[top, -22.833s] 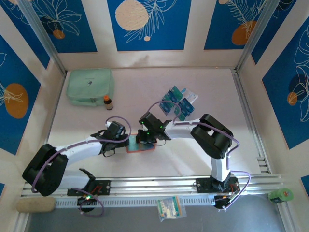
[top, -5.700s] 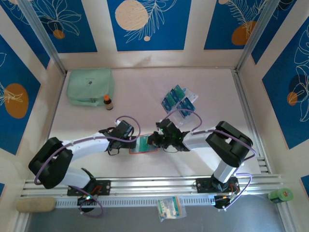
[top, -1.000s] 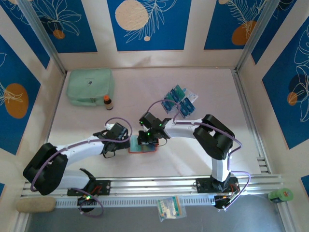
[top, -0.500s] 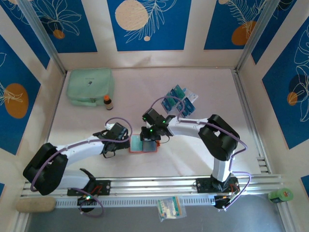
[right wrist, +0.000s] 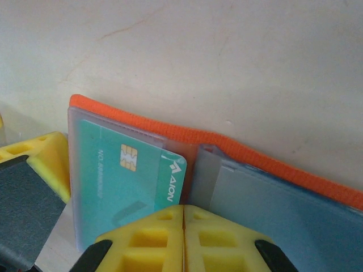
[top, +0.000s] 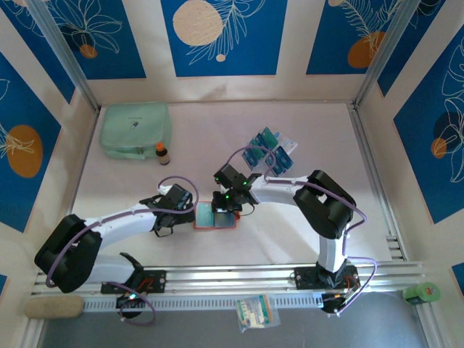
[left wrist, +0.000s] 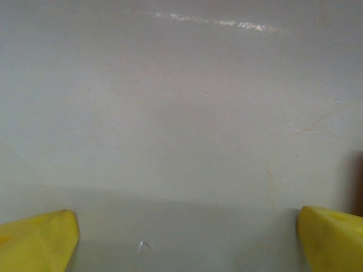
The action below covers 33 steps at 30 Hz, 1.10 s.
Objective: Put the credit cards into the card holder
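The holder (top: 216, 216) lies open and flat on the desk (top: 304, 232), near the middle and a little toward the arms. The two pincers stand at either side of it. Its orange edge runs along the far side in the right wrist view. A teal card (right wrist: 130, 170) sits in the clear left pocket, and the right pocket looks grey-blue.

The card bears a gold chip and the word "AION" along one long edge. A line of small print beside the chip is too fine to read.

The right pincer (right wrist: 183, 224) is closed, its yellow pads pressed together with nothing seen between them. Its tips are at the near edge of the card's pocket. The left pincer (left wrist: 184, 238) is spread wide over bare desk, just left of the holder.

The loose cards (top: 270, 151) lie in a heap at the far right, well apart from the holder. A mint pouch (top: 135, 129) fills the far left corner, with a small bottle (top: 162, 153) just beside it. Between these the desk is bare up to the far wall. Metal rails (top: 373, 167) bound the sides.
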### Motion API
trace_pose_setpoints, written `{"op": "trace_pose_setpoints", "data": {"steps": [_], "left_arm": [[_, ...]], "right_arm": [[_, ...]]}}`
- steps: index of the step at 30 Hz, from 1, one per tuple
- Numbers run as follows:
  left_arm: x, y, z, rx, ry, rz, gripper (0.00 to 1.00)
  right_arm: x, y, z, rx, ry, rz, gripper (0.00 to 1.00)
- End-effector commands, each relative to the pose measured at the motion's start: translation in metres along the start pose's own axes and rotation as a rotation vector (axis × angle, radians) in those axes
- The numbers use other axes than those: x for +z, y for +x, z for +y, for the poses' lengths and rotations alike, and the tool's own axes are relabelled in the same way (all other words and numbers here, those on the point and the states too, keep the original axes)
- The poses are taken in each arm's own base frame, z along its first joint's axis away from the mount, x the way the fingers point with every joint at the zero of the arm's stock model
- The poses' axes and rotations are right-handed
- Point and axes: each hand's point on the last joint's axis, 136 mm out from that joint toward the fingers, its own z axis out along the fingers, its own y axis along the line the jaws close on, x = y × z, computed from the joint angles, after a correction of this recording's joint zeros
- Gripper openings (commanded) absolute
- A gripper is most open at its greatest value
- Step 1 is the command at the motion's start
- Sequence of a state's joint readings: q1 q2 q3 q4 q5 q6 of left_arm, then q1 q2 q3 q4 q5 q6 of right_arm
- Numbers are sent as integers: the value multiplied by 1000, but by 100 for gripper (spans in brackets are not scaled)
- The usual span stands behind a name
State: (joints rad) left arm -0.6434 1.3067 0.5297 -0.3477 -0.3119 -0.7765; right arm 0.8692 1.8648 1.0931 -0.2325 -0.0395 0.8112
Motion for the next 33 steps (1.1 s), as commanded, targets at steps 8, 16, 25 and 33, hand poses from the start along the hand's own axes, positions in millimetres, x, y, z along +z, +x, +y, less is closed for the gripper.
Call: {"op": "trace_pose_setpoints", "data": {"steps": [8,16,25,33], "left_arm": [[10,8,-4,7,33,32,100],[10,9,-4,6,34,33,100],[9,8,-5,6,37,32,100],[5,5,-7,2,51,19,100]], "right_arm": [[7,3,11,-12,-24,33,8],[9,4,17,-12,-43,42,8],[11,7,28,-13,-90,65,8],[-23,-4,27,-22,-97,-6,9]]}}
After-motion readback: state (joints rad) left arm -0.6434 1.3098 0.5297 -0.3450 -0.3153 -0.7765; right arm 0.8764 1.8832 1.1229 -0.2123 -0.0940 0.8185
